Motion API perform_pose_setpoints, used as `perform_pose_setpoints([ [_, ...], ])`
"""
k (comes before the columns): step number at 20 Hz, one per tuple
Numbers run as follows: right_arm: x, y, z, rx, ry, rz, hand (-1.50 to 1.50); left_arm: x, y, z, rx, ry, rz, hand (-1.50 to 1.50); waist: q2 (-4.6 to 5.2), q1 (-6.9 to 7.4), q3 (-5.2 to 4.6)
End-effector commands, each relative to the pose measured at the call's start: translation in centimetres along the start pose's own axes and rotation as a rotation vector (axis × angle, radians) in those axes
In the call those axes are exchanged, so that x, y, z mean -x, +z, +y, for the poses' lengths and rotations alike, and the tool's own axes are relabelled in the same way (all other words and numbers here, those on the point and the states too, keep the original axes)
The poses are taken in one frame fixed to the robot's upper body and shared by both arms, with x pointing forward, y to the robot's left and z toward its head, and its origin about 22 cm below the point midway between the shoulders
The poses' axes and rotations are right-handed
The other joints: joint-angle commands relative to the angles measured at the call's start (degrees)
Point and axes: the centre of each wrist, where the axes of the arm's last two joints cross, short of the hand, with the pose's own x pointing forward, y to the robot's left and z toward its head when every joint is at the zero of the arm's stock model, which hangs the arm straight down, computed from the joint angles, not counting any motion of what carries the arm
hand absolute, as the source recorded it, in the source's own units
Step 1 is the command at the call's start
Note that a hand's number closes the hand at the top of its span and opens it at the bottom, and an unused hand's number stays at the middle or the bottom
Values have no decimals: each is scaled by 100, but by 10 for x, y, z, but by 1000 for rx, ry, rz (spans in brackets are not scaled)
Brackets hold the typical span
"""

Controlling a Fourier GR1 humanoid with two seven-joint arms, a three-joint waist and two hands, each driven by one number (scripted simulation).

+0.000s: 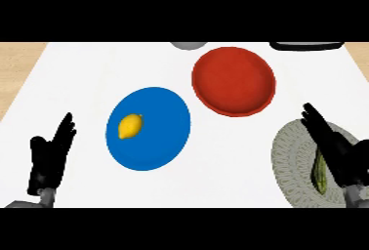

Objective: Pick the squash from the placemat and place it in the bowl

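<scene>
While you look down at the white counter [216,166], your right hand [337,151] sits at abt 4 o'clock, over the grey round placemat [292,151]. Its fingers are straight and spread, pointing toward 11 o'clock, curled round nothing. The squash [319,174], dark green w/ pale stripes, lies on the placemat just beside that hand, on its 9 o'clock side, partly hidden by it. You can't tell whether the hand touches it.

Your left hand [49,156] shows at abt 8 o'clock near the lower-left edge, fingers up and relaxed, resting, well apart from everything else.

The red bowl [234,80] stands at abt 1 o'clock, apart from the placemat. A blue plate [155,141] is near ctr, toward 9 o'clock, w/ a yellow lemon [130,126] on its left part. At 12 o'clock a grey object [189,45] is cut by the top edge, and a dark object [306,46] sits at the top right, both too cropped to identify.
</scene>
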Motion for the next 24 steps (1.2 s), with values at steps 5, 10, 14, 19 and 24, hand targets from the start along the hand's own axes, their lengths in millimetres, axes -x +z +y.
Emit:
perform_pose_setpoints([
  [5,15,10,-47,616,-181,-8,150,-56,-10,9,160,9,-165,0,30,-256,-188],
  [10,53,31,-26,863,181,-32,-150,-67,-14,-1,258,67,-156,0,59,-212,-192],
  [14,48,39,11,845,275,-222,-150,-78,-33,4,306,65,-158,0,73,-95,-198],
  [19,23,46,24,894,389,-163,-150,-84,-32,24,317,59,-169,0,71,8,-218],
  [24,14,52,-13,845,523,101,-150,-82,-27,-1,328,56,-176,0,101,66,-257],
])
